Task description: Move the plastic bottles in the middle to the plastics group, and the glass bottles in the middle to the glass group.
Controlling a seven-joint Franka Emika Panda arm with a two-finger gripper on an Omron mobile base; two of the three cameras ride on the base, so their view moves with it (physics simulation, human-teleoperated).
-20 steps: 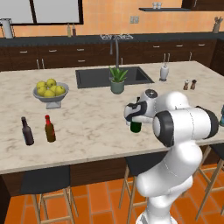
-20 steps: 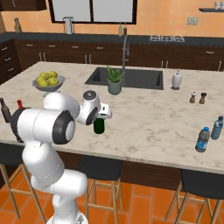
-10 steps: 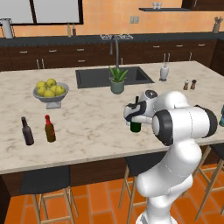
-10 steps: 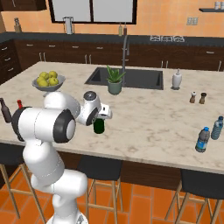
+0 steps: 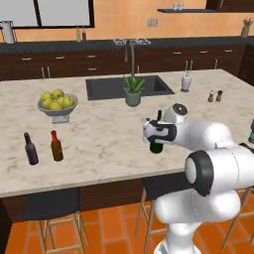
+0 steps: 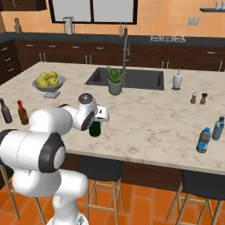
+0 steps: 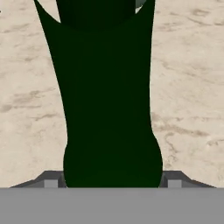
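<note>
The tall dark green glass bottle (image 5: 156,145) stands upright on the island counter near its front edge. My gripper (image 5: 157,133) reaches it from the side and is shut on its body. In the hand view the green bottle (image 7: 109,109) sits between the two fingertips (image 7: 174,180), which press its sides. From the right, the same bottle (image 6: 94,129) shows just under the hand. Two small bluish plastic bottles (image 6: 203,140) (image 6: 217,128) stand at the counter's right end. The glass group, a blackish bottle (image 5: 31,149) and a red-capped brown bottle (image 5: 56,146), stands at the left end.
A bowl of yellow-green fruit (image 5: 57,104) sits at the left rear. A potted plant (image 5: 132,92) stands before the sink (image 5: 106,88). A white dispenser (image 5: 186,82) and two shakers (image 5: 215,95) are at the right rear. Stools stand under the counter's front edge.
The jaws have closed in onto the green bottle. The arm has bent lower at the elbow, and the bottle stays about where it was.
</note>
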